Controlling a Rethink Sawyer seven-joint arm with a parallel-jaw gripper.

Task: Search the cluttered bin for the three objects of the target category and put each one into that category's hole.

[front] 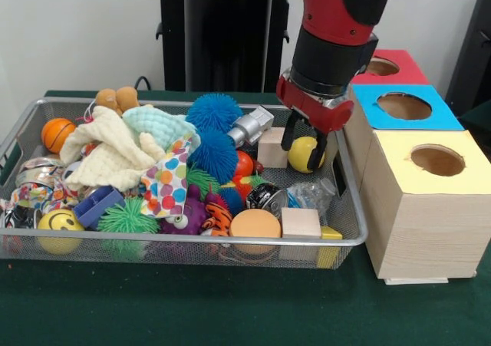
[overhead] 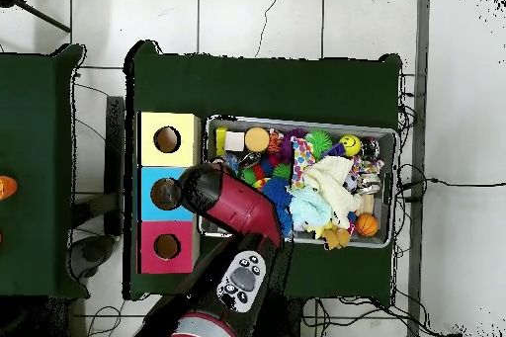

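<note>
The cluttered bin (front: 192, 239) is a wide silver mesh tray full of toys; it also shows in the overhead view (overhead: 296, 122). My gripper (front: 304, 148) hangs over the bin's right end. Its black fingers (front: 290, 133) are open around a yellow ball with dark marks (front: 304, 154), resting in the bin next to a wooden cube (front: 271, 146). Three wooden boxes with round holes stand right of the bin: red top (front: 387, 67), blue top (front: 404, 106), yellow top (front: 436, 160). In the overhead view the arm (overhead: 232, 205) hides the gripper and ball.
In the bin lie two blue spiky balls (front: 214, 113), an orange basketball (front: 57, 133), a smiley ball (front: 60, 222), a green spiky ball (front: 126, 217), a cream cloth (front: 107, 158), a silver cylinder (front: 251, 125), a can (front: 267, 199) and an orange disc (front: 255, 225). The bin's right rim lies against the boxes.
</note>
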